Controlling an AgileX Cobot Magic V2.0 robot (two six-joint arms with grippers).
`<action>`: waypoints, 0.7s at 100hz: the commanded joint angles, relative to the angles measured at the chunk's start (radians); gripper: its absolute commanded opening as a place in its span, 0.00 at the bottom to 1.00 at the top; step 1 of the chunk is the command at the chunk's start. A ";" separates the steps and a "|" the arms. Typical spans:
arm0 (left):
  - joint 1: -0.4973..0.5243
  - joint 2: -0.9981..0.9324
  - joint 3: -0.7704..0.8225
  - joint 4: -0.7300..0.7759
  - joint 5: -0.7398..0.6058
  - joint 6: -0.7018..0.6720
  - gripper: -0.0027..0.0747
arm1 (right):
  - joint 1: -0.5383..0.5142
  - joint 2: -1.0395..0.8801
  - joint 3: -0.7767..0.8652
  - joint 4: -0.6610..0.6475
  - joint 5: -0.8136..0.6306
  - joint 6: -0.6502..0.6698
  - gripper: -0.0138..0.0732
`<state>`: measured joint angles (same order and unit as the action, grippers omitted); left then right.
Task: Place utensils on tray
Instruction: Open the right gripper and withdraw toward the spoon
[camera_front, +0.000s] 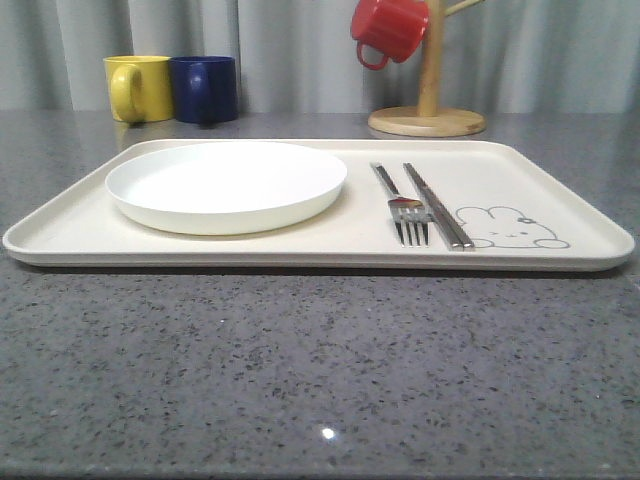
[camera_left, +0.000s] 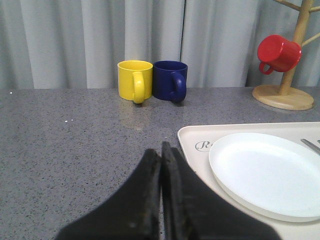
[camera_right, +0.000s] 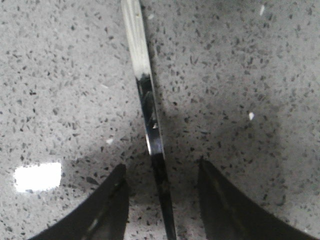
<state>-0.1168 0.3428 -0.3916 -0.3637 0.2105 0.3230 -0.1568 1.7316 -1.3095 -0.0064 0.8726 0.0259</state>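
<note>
Right hand (camera_right: 160, 200) spread open low over the speckled desk (camera_right: 240, 75), a slim silver utensil handle (camera_right: 147, 110) lying between its fingers (camera_right: 107, 210), ungrasped. Left hand (camera_left: 161, 165) clenched empty beside the tray (camera_left: 192, 137). Fork (camera_front: 405, 212) and chopsticks (camera_front: 437, 205) rested on the tray right of the white plate (camera_front: 226, 183).

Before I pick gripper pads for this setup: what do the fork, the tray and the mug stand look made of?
The fork looks like polished metal, probably steel: silver, with bright mirror glints. The tray appears to be matte cream plastic or melamine, with an even colour, soft sheen and printed rabbit; which of the two is unclear. The mug stand looks like light wood with a smooth finish and warm tan tone.
</note>
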 joint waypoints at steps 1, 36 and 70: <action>-0.002 0.007 -0.029 -0.009 -0.077 0.001 0.01 | -0.007 -0.030 -0.027 0.006 -0.022 -0.011 0.55; -0.002 0.007 -0.029 -0.009 -0.077 0.001 0.01 | -0.007 -0.030 -0.027 0.006 -0.022 -0.010 0.13; -0.002 0.007 -0.029 -0.009 -0.077 0.001 0.01 | 0.016 -0.120 -0.030 0.071 0.010 0.013 0.13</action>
<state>-0.1168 0.3428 -0.3916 -0.3637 0.2105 0.3230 -0.1533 1.7018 -1.3095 0.0437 0.8882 0.0315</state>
